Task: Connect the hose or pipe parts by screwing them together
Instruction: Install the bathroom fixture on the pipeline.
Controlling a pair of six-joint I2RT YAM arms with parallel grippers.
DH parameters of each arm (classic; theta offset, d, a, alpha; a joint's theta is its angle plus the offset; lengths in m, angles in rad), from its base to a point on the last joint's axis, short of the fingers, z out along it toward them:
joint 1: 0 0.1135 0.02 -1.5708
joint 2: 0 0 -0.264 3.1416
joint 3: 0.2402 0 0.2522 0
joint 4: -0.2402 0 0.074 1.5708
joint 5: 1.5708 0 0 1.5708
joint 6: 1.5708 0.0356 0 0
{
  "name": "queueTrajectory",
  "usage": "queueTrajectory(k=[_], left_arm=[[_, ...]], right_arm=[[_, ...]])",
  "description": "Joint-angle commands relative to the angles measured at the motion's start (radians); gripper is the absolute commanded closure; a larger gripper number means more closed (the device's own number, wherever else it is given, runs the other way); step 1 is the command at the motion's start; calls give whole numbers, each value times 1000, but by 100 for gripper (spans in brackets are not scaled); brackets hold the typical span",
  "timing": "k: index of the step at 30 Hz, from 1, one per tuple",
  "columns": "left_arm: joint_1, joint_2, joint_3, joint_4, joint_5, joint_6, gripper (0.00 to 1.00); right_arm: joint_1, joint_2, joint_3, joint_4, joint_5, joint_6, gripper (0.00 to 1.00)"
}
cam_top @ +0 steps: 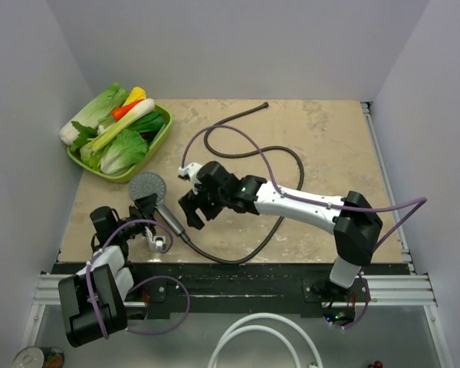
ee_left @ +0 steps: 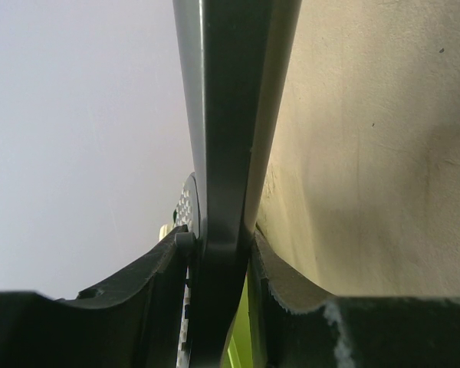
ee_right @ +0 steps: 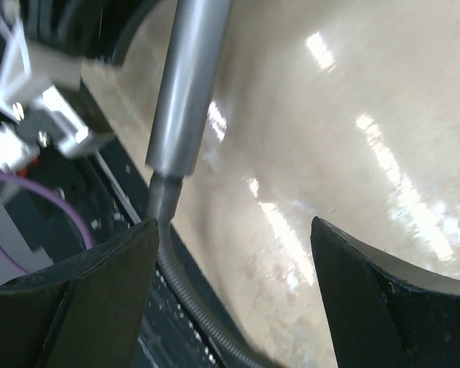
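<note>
A grey shower head [cam_top: 146,185] lies at the table's front left, its handle running down-right to the nut [cam_top: 182,232] of the dark hose [cam_top: 291,157]. My left gripper [cam_top: 150,210] is shut on that handle; in the left wrist view the dark handle [ee_left: 230,153] fills the gap between the jaws [ee_left: 222,245], with the nozzle disc [ee_left: 185,207] just behind. My right gripper [cam_top: 192,213] stands open just right of the handle. In the right wrist view the handle [ee_right: 188,84], nut [ee_right: 163,198] and hose [ee_right: 192,299] pass beside the left finger, and the gripper [ee_right: 234,253] holds nothing.
A green basket [cam_top: 162,132] of vegetables sits at the back left, close behind the shower head. The hose loops across the table's middle to its free end [cam_top: 264,104] at the back. A purple cable [cam_top: 238,134] trails over the right arm. The table's front edge [cam_top: 238,268] is near the hose.
</note>
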Motion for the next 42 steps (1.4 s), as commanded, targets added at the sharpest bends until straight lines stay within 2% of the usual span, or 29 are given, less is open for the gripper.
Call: queueTrajectory(k=[1,7,17,26,29,32,35,42], left_arm=[[-2,0,-283,61,67,707,100],[-4,-8,-283,54,62,707,100],[-2,-29,-283,36,81,707,100],[-2,-23,-283,33,79,705,100],[-2,-25,-283,35,79,707,100],[-2,-25,-283,35,78,707,100],[-2,-25,-283,35,82,707,100],[-2,-33,-283,35,85,707,100]], right_arm=[[90,7,-22,-85,106,-61,17],[167,73,15,-55,99,-44,17],[191,179,65,27,131,2,23],[191,218,102,50,120,10,46],[190,224,108,46,114,10,62],[188,225,105,55,94,11,85],[176,230,104,66,51,16,96],[83,239,33,220,-188,113,97]])
